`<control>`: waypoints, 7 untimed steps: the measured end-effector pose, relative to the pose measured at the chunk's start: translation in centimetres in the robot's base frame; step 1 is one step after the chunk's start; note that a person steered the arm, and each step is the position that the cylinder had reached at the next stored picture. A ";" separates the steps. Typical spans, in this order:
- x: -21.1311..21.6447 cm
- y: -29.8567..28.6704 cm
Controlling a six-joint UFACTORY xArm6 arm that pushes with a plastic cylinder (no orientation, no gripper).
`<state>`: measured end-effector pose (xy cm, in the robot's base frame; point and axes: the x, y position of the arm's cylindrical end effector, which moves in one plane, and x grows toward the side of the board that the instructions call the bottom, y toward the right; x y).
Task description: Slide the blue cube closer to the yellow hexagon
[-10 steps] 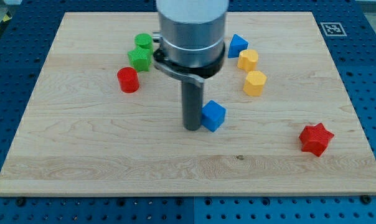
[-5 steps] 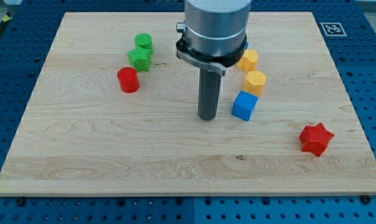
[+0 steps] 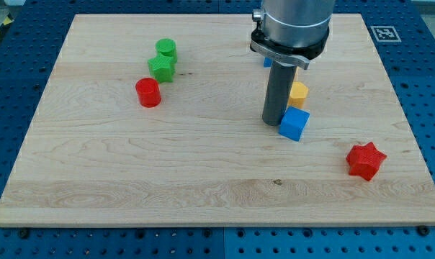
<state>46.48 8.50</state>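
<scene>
The blue cube [image 3: 294, 124] lies right of the board's middle. My tip [image 3: 274, 121] stands against the cube's left side, touching it. One yellow block [image 3: 299, 93] shows just above the cube, nearly touching it and partly hidden behind the rod; its shape is six-sided. The other yellow block seen earlier is hidden behind the arm. A sliver of another blue block [image 3: 267, 62] peeks out left of the rod.
A green cylinder [image 3: 166, 50] and a green star-like block [image 3: 161, 68] sit at the upper left, with a red cylinder [image 3: 148, 93] below them. A red star [image 3: 366, 160] lies at the lower right. The wooden board [image 3: 95, 180] ends near the view's bottom.
My tip moved right and slightly up across the board. The blue cube slid right with it, ending just below the lower yellow block. The arm now covers the upper yellow block.
</scene>
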 end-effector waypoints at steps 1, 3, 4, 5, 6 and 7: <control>0.0 -0.2; 2.0 -3.6; 3.0 -3.6; 3.0 -3.6; 3.0 -3.0; 3.0 -1.6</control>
<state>49.52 6.89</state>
